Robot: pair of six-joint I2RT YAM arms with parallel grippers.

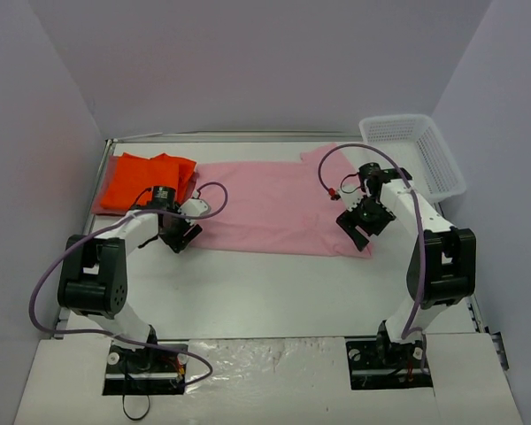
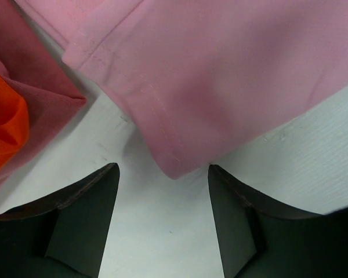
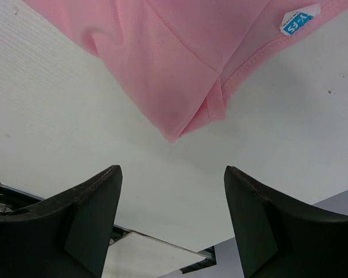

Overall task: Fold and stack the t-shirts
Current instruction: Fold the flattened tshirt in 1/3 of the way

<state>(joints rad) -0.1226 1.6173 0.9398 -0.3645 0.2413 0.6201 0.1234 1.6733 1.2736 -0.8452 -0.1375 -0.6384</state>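
You have a white table (image 1: 265, 292) boxed in by plain pale lavender walls. Both arm bases sit at its near edge.

Left arm: the elbow is raised over the near left of the table and the forearm reaches forward and inward. The left gripper (image 1: 179, 237) points down at the left near corner of the light pink t-shirt (image 1: 274, 208). Its fingers are spread and hold nothing. In the left wrist view, the hemmed corner of the shirt lies flat on the table, just ahead of the gap between the two fingertips and touching neither.

Right arm: it rises steeply from its base and bends inward and down. The right gripper (image 1: 365, 227) hangs over the right near corner of the same shirt. Its fingers are likewise parted and hold nothing. In the right wrist view, a folded point of pink cloth lies ahead of the gap and clear of both fingers. A small blue-and-white label (image 3: 298, 22) shows further up the garment.

The pink shirt is spread lengthwise across the middle of the table, between the two grippers.

The bright orange t-shirt (image 1: 137, 181) is at the far left, just beside the pink shirt's left end. In the left wrist view it rests on the dull pinkish-red folded t-shirt (image 2: 40, 87).

The white mesh basket (image 1: 425, 150) stands at the far right corner, apart from the shirts.
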